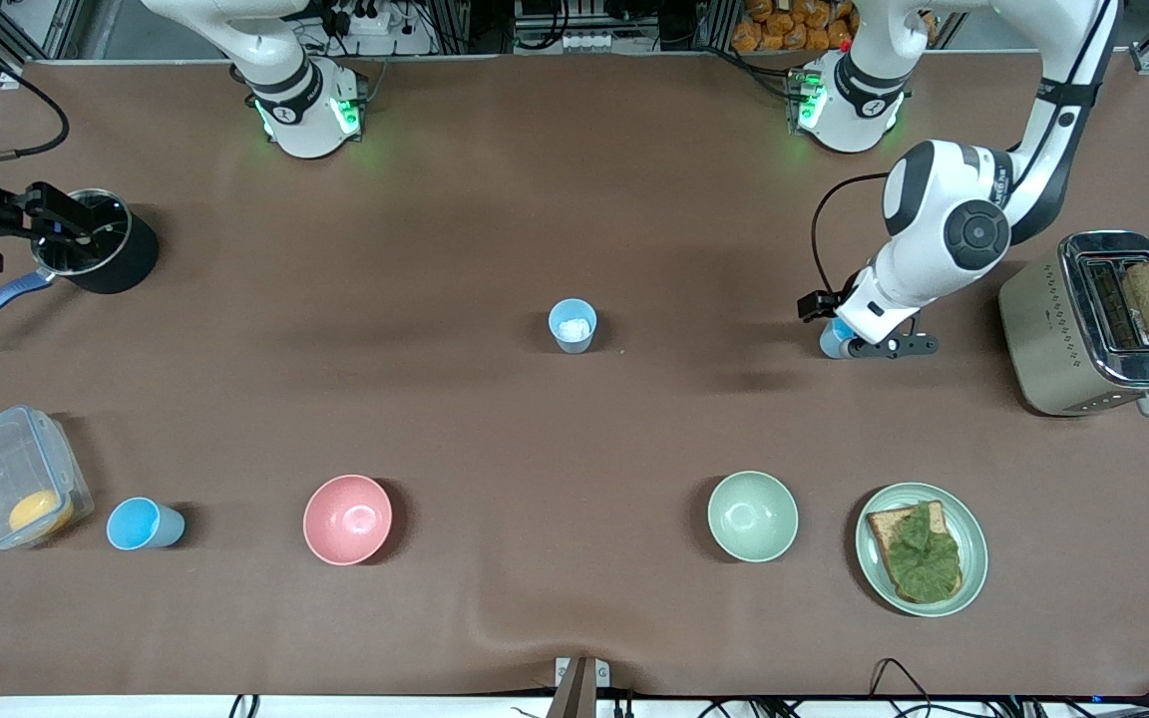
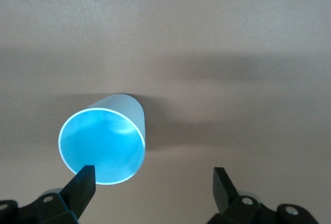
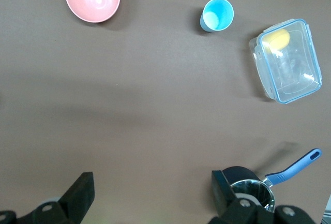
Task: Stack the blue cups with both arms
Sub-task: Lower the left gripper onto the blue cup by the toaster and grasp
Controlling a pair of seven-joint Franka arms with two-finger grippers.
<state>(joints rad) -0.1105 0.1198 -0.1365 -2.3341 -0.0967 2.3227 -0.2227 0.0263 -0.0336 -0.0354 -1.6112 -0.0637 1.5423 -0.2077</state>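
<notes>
Three blue cups are in view. One with a white scrap inside [image 1: 572, 325] stands mid-table. A second blue cup [image 1: 143, 525] stands beside the clear box at the right arm's end, also in the right wrist view [image 3: 217, 14]. The third blue cup [image 1: 837, 340] stands upright under my left gripper [image 1: 852, 335]. In the left wrist view this cup [image 2: 102, 144] sits off to one side of the open left gripper [image 2: 152, 180], with one fingertip [image 2: 83, 180] over its rim. My right gripper [image 1: 61, 224] hangs open and empty [image 3: 150, 188] beside the black pot.
A black pot with a blue handle [image 1: 101, 249] stands by the right gripper. A clear box with a yellow item [image 1: 11, 489], a pink bowl [image 1: 347, 519], a pale green bowl [image 1: 752, 516] and a plate with toast [image 1: 973, 538] line the near edge. A toaster [image 1: 1083, 329] stands beside the left arm.
</notes>
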